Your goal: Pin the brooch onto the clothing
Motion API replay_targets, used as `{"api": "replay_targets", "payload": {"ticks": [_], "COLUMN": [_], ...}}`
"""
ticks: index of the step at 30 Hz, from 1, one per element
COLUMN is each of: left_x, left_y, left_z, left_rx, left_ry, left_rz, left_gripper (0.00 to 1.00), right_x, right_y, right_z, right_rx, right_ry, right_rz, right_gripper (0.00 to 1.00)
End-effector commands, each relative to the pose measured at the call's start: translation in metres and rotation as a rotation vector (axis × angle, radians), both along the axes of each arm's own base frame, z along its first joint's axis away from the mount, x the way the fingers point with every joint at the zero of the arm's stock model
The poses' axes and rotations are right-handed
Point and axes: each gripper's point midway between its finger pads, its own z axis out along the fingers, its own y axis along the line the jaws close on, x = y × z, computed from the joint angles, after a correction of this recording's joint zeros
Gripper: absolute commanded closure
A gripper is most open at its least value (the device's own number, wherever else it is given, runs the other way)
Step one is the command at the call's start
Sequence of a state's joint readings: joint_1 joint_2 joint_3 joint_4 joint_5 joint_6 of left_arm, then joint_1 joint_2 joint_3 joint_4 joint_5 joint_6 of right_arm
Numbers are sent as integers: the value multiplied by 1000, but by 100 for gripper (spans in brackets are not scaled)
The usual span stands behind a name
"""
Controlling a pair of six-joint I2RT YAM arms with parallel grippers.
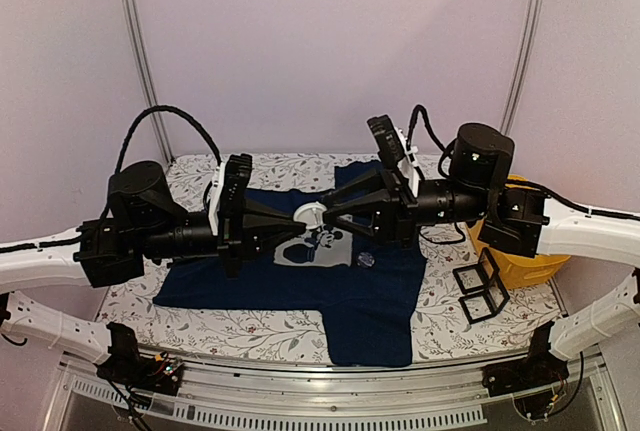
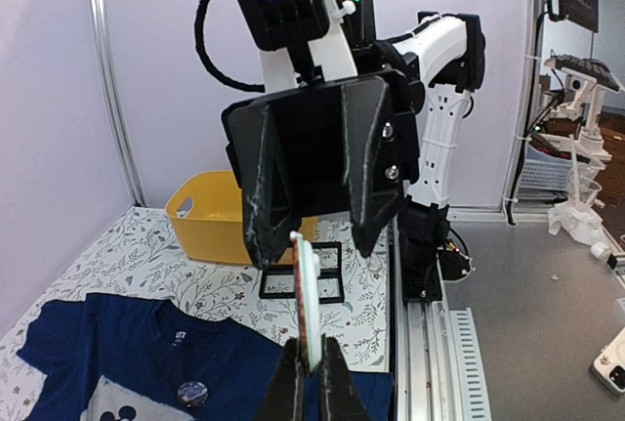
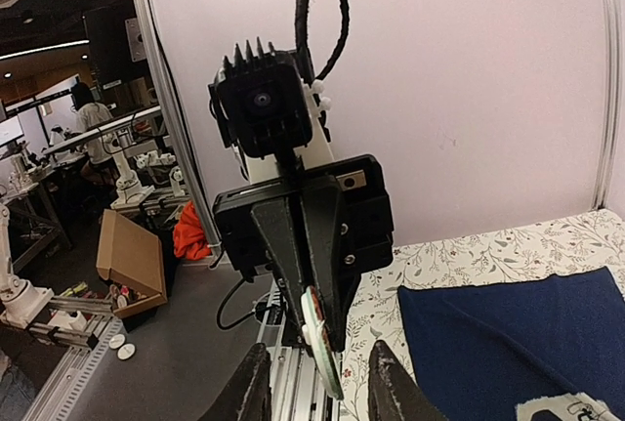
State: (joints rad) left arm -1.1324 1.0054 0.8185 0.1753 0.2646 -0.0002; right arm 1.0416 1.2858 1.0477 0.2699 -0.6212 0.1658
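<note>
"How far along is the pinning?"

"Not begun, I'd judge. The brooch (image 1: 310,216) hangs mid-frame in the top view, above the navy T-shirt (image 1: 380,301) and clear of the cloth. Bringing it down and fastening it are both left."

"Who has it?"

"The left gripper (image 2: 312,353) is clamped on its lower edge. The right gripper (image 3: 320,348) faces it, jaws parted either side — not touching, as far as I can tell."

"How does it lie?"

"On edge — in the left wrist view its long axis runs nearly top to bottom, flat faces turned to frame left and right."

White arms (image 1: 40,256) with black joints, cables (image 1: 165,111), tapered jaws
</note>
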Motion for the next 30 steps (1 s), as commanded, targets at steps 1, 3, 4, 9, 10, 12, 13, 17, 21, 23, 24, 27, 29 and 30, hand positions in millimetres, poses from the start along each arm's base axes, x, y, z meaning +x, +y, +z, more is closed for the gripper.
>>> {"api": "replay_targets", "payload": {"ticks": [1,3,4,9,10,12,13,17,21,23,24,27,29,30], "left_x": [-5,-5,-5,-5,-5,-5,-5,-5,-6,-6,-7,-8,-10,-10], "left_y": [0,0,0,0,-1,-1,-1,-1,-2,-3,-4,-9,-11,-11], "left_z": [5,4,4,4,4,4,4,3,2,1,-1,-6,-9,-10], "left_rx": [-20,-16,-16,-17,-16,-15,-15,-11,-5,4,13,50,64,67], "left_ry": [-12,-11,-11,-16,-16,-17,-18,-18,-23,-28,-30,-35,-45,-49], "left_rz": [-10,-8,-7,-5,-6,-7,-8,-10,-14,-17,-21,-29,-34,-33], "left_gripper": [100,100,100,100,100,100,100,100,100,100,100,100,100,100], "right_x": [-1,-1,-1,4,4,5,5,6,6,9,10,12,13,15], "right_y": [4,5,6,12,12,12,12,11,11,12,12,13,13,13], "right_z": [-1,-3,-4,-14,-14,-14,-13,-11,-10,-10,-11,-10,-10,-9], "right_rx": [11,5,2,-32,-32,-34,-32,-27,-27,-33,-36,-38,-40,-40], "right_ry": [19,19,20,30,28,29,28,19,21,28,30,39,42,44], "right_rz": [16,15,16,-2,-2,-7,-9,-15,-17,-32,-36,-44,-51,-59], "right_gripper": [66,64,64,63,65,71,75,83,90,91,92,93,94,94]}}
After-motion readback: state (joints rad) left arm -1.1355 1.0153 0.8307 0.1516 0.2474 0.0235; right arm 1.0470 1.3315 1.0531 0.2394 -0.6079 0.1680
